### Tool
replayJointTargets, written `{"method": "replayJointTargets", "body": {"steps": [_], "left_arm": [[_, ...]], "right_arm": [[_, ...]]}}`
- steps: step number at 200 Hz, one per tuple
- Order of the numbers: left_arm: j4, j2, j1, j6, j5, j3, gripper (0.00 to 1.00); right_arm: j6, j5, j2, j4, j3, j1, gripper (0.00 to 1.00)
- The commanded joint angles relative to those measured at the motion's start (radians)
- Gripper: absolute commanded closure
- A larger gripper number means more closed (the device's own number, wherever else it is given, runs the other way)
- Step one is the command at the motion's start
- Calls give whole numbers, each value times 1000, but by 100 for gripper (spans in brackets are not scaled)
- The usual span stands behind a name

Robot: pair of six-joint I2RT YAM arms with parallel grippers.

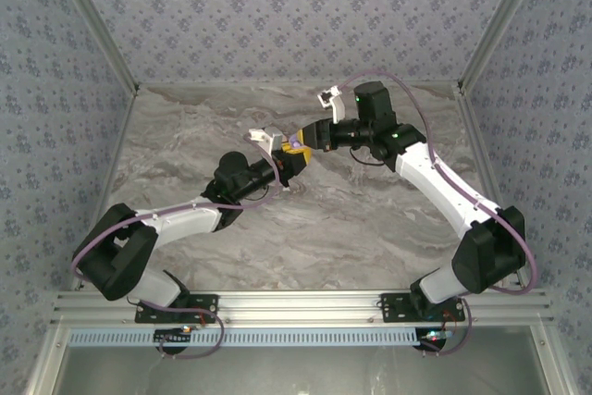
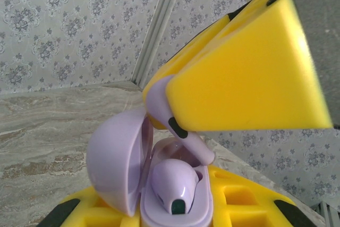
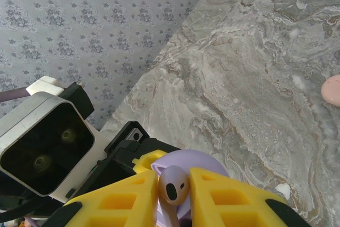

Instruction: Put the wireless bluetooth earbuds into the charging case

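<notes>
Claws meet over the middle of the counter point(image 1: 370, 219). Your left claw point(image 2: 171, 217) clamps the lilac charging case point(image 2: 204, 201) between its yellow fingers point(image 2: 241, 200), and the lid point(image 2: 114, 163) is swung open. The first earbud point(image 2: 172, 182) sits in its well inside the case. Your right claw point(image 3: 172, 198) pinches the second earbud point(image 3: 173, 184) by its head just above the open case. The stem reaches toward the case's rim, but you cannot tell whether it touches. A small pink object point(image 3: 333, 90) lies on the counter, well apart from both claws.
</notes>
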Motion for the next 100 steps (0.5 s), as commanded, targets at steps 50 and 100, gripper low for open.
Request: {"method": "replayJointTargets", "body": {"steps": [50,100], "left_arm": [[50,-36,-5,-19,-15,34,90],[64,-44,-6,-31,-49,29,90]], "right_arm": [[47,37,-6,76,-9,18,82],[72,58,-25,133,-31,25,85]]}}
